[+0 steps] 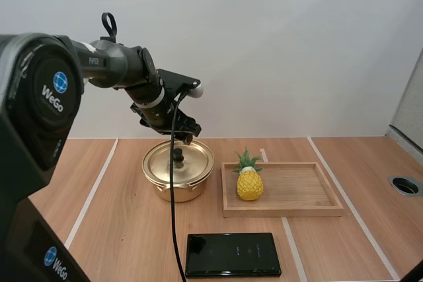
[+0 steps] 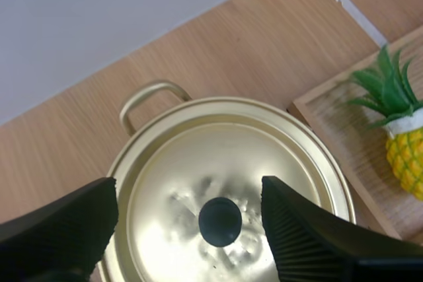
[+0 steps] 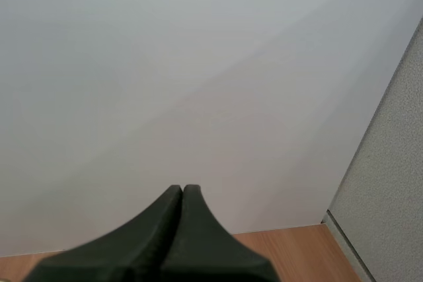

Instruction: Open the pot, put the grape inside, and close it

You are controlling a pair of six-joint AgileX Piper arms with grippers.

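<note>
from high: left claw (image 1: 178,138) over lidded pot (image 1: 178,171) at mid tabletop (image 1: 125,229); pineapple (image 1: 250,183) in tray (image 1: 307,193) beside it, grape already inside pot, lid back on. left wrist: spread wide astride lid knob (image 2: 220,221), gripping nothing. right wrist: right claw (image 3: 183,193) pressed closed, empty.

Wooden table (image 1: 119,226), gold pot (image 1: 165,193), wooden tray (image 1: 284,211) beside it, flat black slab (image 1: 232,254) nearby
</note>
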